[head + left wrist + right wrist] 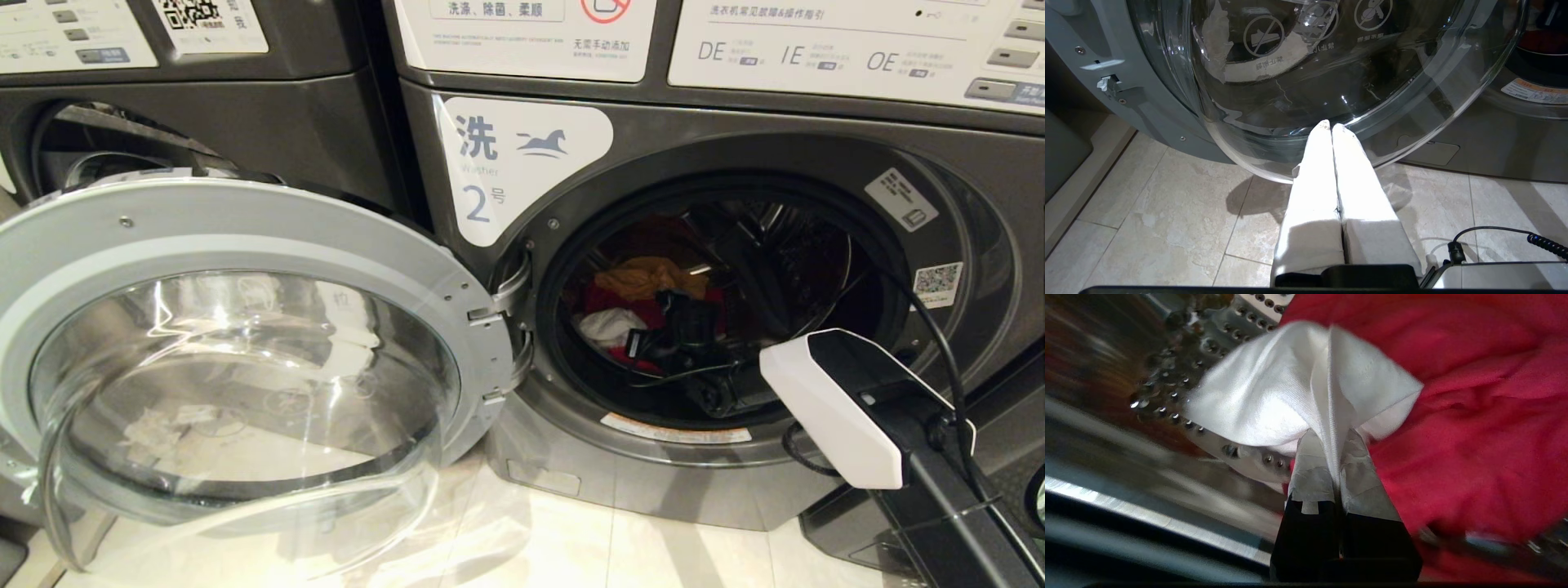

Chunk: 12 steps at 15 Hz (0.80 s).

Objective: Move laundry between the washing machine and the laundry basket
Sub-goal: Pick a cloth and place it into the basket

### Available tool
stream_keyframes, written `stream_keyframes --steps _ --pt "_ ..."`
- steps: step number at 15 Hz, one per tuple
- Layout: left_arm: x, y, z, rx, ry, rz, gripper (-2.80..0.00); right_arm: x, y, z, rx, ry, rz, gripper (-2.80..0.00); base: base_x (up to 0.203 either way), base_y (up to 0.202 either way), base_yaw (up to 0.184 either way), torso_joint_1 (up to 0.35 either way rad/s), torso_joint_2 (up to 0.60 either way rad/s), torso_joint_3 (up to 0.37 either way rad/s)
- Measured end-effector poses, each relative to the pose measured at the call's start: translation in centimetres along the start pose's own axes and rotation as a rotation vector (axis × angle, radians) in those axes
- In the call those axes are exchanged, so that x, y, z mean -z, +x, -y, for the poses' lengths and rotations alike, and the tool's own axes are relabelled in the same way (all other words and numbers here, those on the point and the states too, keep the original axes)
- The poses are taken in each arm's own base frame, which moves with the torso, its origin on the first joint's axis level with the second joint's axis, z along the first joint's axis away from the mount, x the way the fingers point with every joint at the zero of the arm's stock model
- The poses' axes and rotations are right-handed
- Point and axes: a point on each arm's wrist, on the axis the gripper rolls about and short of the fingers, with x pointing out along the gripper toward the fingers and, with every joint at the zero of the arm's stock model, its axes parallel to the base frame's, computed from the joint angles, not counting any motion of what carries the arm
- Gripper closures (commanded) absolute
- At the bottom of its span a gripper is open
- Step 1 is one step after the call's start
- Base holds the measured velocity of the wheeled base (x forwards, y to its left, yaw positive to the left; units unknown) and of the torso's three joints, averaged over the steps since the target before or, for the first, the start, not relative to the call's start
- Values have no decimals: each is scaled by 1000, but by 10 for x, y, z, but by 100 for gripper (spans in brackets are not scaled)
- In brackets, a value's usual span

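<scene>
Because the door of the washing machine is swung wide, I have the right pincer deep in the drum, clamped on a fold of the white garment atop the red one, while the left pincer hangs closed and empty near the floor.

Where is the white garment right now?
Inside the washing machine drum, the white garment is pinched by the right gripper, lying against the red garment.

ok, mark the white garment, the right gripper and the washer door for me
white garment [1290, 396], right wrist view: bunched fold above the fingers.
right gripper [1336, 437], right wrist view: fingertips, pinching the cloth.
washer door [245, 220], head view: grey rim, swung open.
</scene>
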Motion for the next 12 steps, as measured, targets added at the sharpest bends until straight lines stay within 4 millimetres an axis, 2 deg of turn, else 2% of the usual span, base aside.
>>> stream_keyframes --steps 4,6,10,12 --pt "0 0 0 0 0 0 0 7 -46 4 33 -55 -114 0 0 0 0 0 0 0" --pt "0 0 0 0 0 0 0 0 -81 2 35 -81 -121 0 0 0 0 0 0 0" --pt "0 0 0 0 0 0 0 -27 -159 -8 22 -183 -91 0 0 0 0 0 0 0" --pt "0 0 0 0 0 0 0 -28 -201 -16 22 -248 -113 0 0 0 0 0 0 0"
